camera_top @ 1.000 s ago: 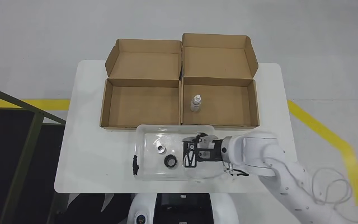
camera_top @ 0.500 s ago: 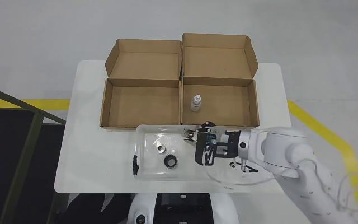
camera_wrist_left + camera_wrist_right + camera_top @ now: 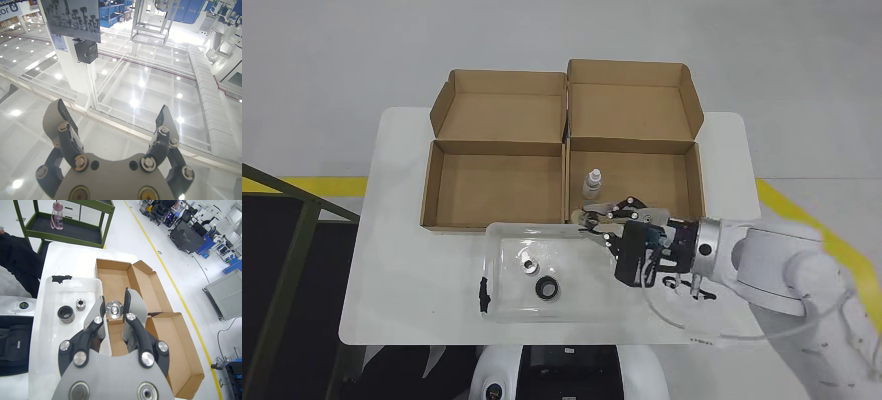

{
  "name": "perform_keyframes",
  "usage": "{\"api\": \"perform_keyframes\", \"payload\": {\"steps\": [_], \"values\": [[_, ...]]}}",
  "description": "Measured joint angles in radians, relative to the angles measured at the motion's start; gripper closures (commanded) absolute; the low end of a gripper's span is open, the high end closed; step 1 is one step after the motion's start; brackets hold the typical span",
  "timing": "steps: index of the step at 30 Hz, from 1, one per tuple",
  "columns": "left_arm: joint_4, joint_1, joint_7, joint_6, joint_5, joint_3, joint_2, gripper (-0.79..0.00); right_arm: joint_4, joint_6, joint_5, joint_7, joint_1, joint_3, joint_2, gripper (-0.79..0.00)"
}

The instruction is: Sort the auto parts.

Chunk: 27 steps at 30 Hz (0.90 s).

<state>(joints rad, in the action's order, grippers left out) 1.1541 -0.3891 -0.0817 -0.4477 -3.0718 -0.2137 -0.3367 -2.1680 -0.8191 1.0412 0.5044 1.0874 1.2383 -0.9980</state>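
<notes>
The left tool [image 3: 112, 106] points up at a white gridded ceiling dotted with round lamps, beside a pillar carrying a dark screen [image 3: 70, 19]. Its jaws are spread wide and released, with nothing between them.

At the far left of the room a green rack [image 3: 64, 237] stands on the pale grey floor [image 3: 342, 60], with a pink bottle [image 3: 56, 215] on its dark shelf. A yellow floor line [image 3: 312, 185] runs in under the white tabletop [image 3: 412, 200].

On the near part of the tabletop sits a clear tray [image 3: 504, 262] with a strip of black tape [image 3: 483, 294] on its left end. Inside it lie a small steel cylinder [image 3: 529, 265] and, just beside it toward the robot, a dark ring [image 3: 547, 289]. The two are close together, but they do not touch.

Behind the tray, two open cardboard boxes stand side by side with their lids folded back. The left box [image 3: 497, 190] shows a bare bottom. The right box [image 3: 642, 185] holds a small white bottle-shaped part [image 3: 591, 183], upright near its left wall.

The right tool [image 3: 592, 222] is clenched on a shiny round metal part [image 3: 114, 309]. It holds the part in the air over the near wall of the right box, by the tray's far right corner.

Farther right, a second yellow line [image 3: 807, 230] slants across the floor, and the right wrist view shows desks, chairs and blue cabinets beyond it.
</notes>
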Motion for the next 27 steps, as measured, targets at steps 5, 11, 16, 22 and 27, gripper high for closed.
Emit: {"api": "perform_keyframes", "payload": {"steps": [5, 11, 16, 22, 27], "values": [[0.0, 0.0, 0.0, 0.0, 0.0, 0.0, 0.0, -0.785, 0.046, -0.027, -0.046, -0.049, -0.015, 0.008, 0.001, 0.0], [0.0, 0.0, 0.0, 0.0, 0.0, 0.0, 0.0, -0.785, 0.165, -0.092, -0.095, -0.105, -0.051, 0.0, 0.001, 0.0], [0.0, 0.0, 0.0, 0.0, 0.0, 0.0, 0.0, -0.785, 0.274, -0.075, -0.09, -0.096, -0.082, -0.016, -0.001, 0.0], [0.0, 0.0, 0.0, 0.0, 0.0, 0.0, 0.0, -0.785, 0.343, -0.034, -0.071, -0.068, -0.106, -0.03, -0.002, 0.0], [0.0, 0.0, 0.0, 0.0, 0.0, 0.0, 0.0, -0.785, 0.399, -0.009, -0.057, -0.045, -0.122, -0.05, -0.004, 0.0]]}}
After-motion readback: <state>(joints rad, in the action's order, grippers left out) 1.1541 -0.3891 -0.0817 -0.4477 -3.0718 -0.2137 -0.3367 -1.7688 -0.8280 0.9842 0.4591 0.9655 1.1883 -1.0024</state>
